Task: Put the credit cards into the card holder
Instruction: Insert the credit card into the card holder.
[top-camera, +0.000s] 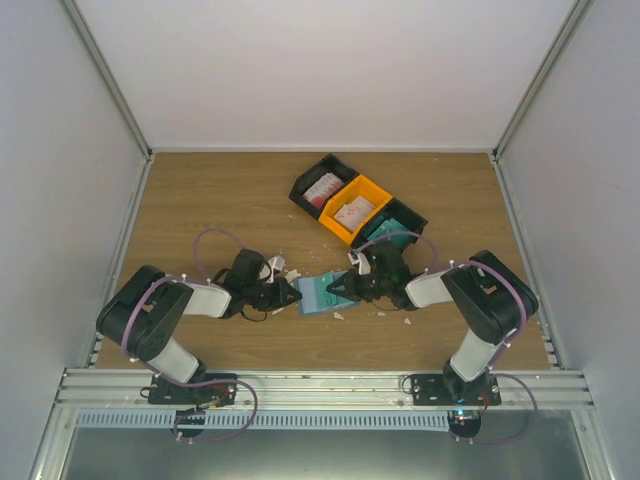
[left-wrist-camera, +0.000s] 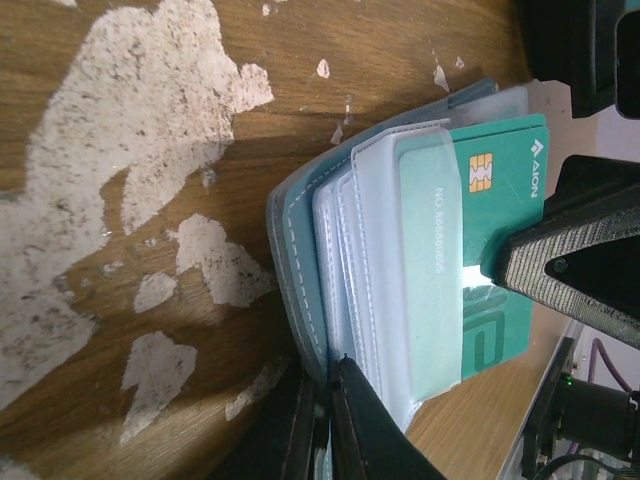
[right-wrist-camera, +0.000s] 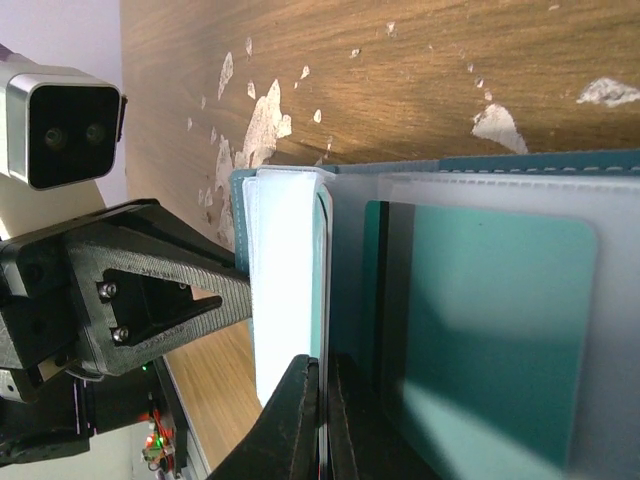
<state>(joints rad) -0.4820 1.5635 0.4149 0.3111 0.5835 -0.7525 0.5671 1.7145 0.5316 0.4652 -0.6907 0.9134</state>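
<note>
Teal card holder (left-wrist-camera: 296, 262) gripped by left end effector (left-wrist-camera: 325, 385), teal card by right end effector (right-wrist-camera: 322, 385).

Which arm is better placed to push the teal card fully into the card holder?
Right, probably. The right end effector is closed at the exposed edge of the teal card, which sits partly inside a clear sleeve. The left end effector pinches the card holder edge, steadying it.

The left arm (top-camera: 150, 315) and right arm (top-camera: 485, 295) are bending low and reaching inward, their tips nearly meeting. The left pincer (left-wrist-camera: 326, 378) is pinching an edge of the card holder (top-camera: 318, 292) and the right pincer the edge of the teal card, fingers pressing close together.
</note>
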